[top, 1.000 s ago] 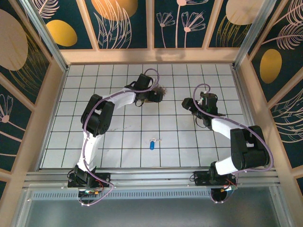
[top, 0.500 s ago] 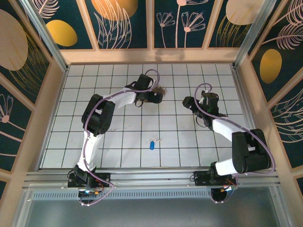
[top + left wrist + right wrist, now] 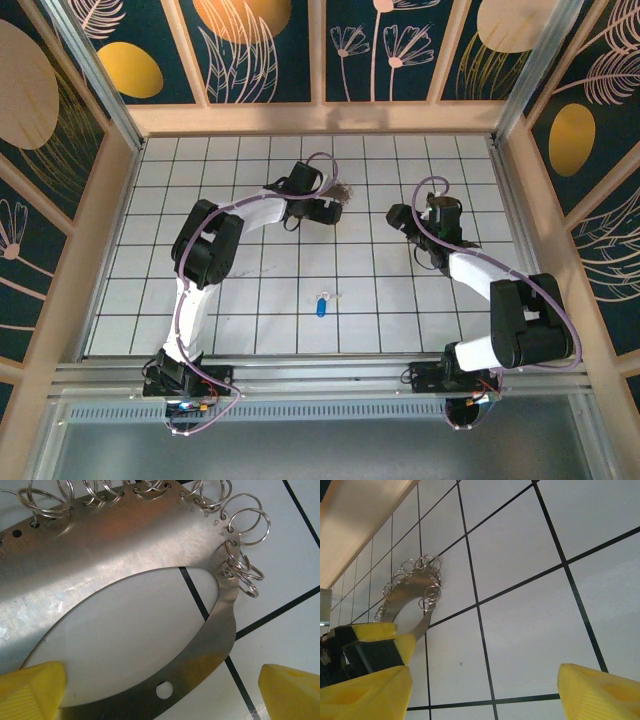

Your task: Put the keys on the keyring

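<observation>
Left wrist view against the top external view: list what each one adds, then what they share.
Left wrist view: the keyring close up, a flat metal band with punched holes, stamped digits and small split rings along its rim, lying between the yellow fingertips of the open left gripper.
Top external view: the blue key lying apart on the tiled table, nearer the arm bases, and the right arm.
Shared: the keyring, the left gripper at it, and white tiles with black lines.

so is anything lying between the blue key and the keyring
Nothing visible does: only bare tiles lie between the blue key and the keyring. The left tool hangs open over the keyring.
</observation>
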